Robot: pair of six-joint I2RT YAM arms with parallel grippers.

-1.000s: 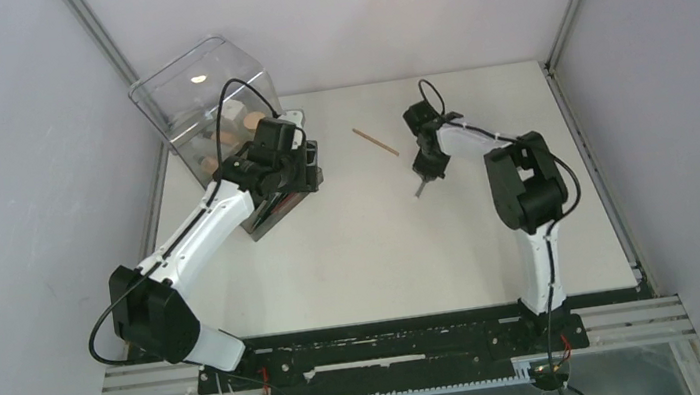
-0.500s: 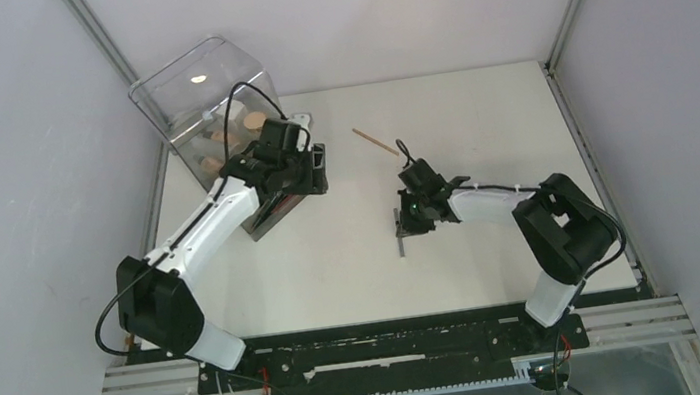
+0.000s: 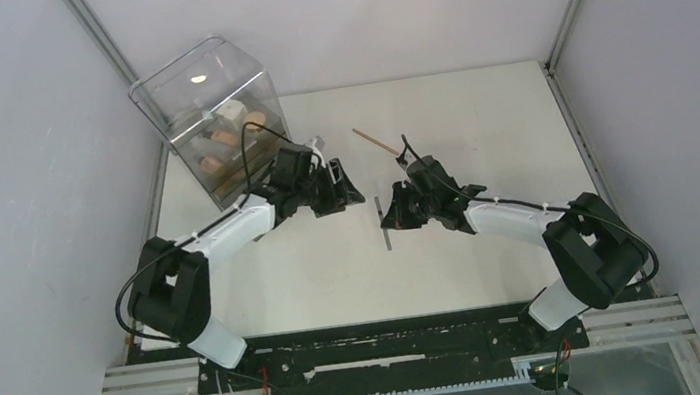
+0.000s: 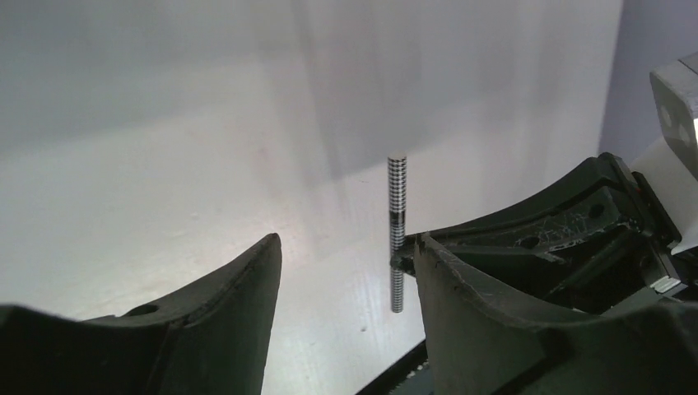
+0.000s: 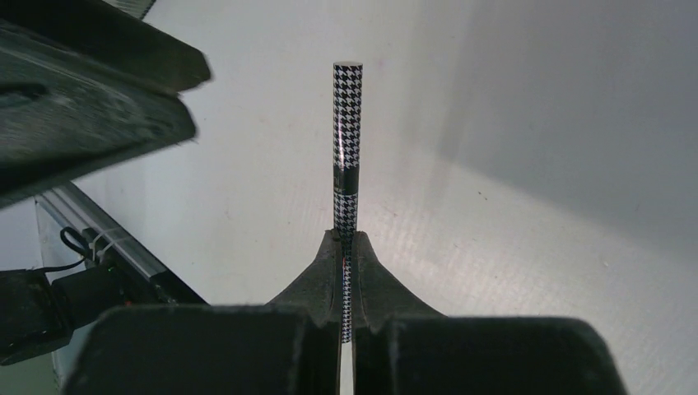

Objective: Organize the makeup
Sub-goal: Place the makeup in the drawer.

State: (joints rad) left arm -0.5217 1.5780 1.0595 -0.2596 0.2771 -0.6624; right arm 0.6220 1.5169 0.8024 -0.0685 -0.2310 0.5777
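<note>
Our right gripper pinches 1 checkered pencil over the table, near its middle; our left gripper, jaws apart and empty, faces it close by.

Clear plastic box standing beyond and to the left of the left gripper. White table spread beneath it.

White table; clear drawer box on far-left corner; thin tan stick far centre.
</note>
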